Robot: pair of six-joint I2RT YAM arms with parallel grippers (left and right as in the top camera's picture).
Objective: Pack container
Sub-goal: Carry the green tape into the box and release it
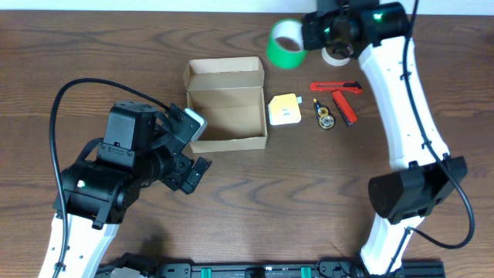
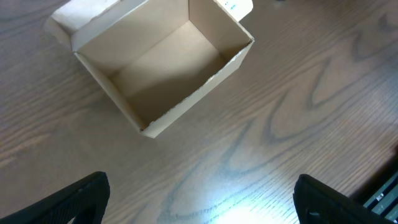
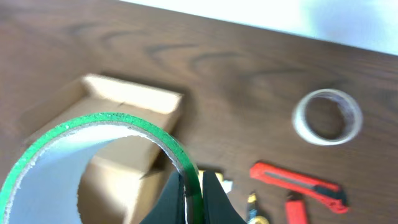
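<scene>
The brown cardboard box [image 1: 225, 114] stands open and empty at table centre, its flap lid folded back; it also shows in the left wrist view [image 2: 158, 65] and the right wrist view [image 3: 127, 162]. My right gripper [image 1: 306, 32] is shut on the wall of a green tape roll [image 1: 284, 45] and holds it in the air beyond the box's far right corner; the roll fills the lower left of the right wrist view [image 3: 99, 168], pinched between the fingers [image 3: 194, 186]. My left gripper [image 1: 193, 171] is open and empty near the box's front left corner, with both fingers wide apart [image 2: 199, 199].
Right of the box lie a yellow and white pad [image 1: 284, 110], a small yellow correction tape, and two red cutters [image 1: 336, 86], [image 1: 344, 106]. A clear tape roll [image 3: 328, 117] lies at the far side, under my right arm in the overhead view.
</scene>
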